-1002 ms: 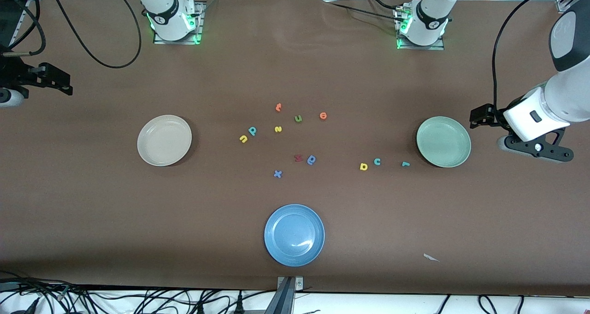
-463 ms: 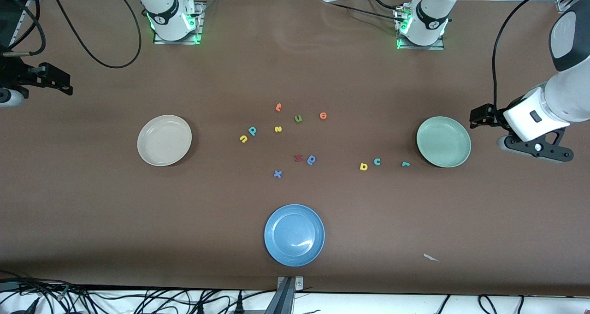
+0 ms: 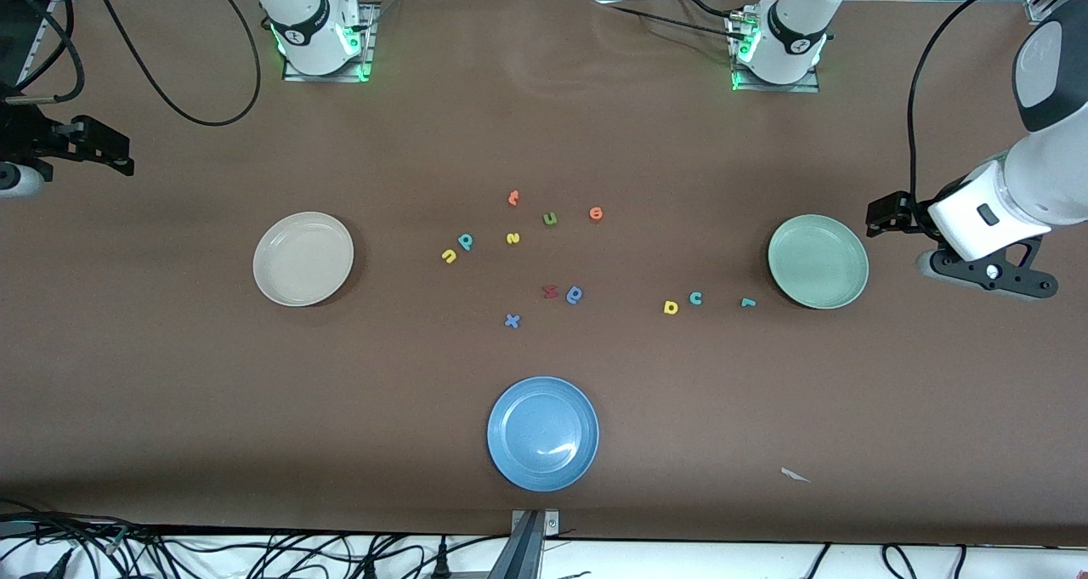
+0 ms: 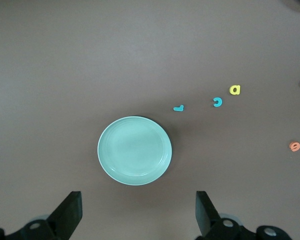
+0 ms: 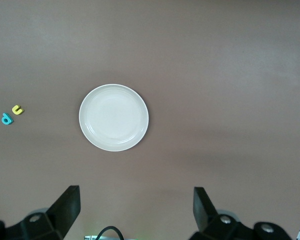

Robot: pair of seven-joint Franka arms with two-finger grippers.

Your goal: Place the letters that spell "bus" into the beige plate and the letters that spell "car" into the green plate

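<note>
Round cream-beige shallow plate is sitting empty on the brown worktop toward the right arm's end; matching pale sage-green shallow plate is sitting empty toward the left arm's end. "bus" letters are lying in the middle cluster: tiny teal foam "b" just beside the yellow foam "u", yellow foam "s" a bit apart, toward the green plate. "car" letters are lying in a loose row near the green plate, slightly nearer the front camera than it: teal "r" closest to the plate, then teal "c", then yellow blob-like "a". All six are lying flat on the worktop, none in a plate. Right end effector is hanging high over the worktop by the beige plate, fingers spread wide, holding nothing. Left end effector is hanging over the worktop by the green plate, fingers likewise spread and empty. Also lying there: larger blue plate nearest the front camera, olive-green "u", two orange letters, blue "q"-like letter.
</note>
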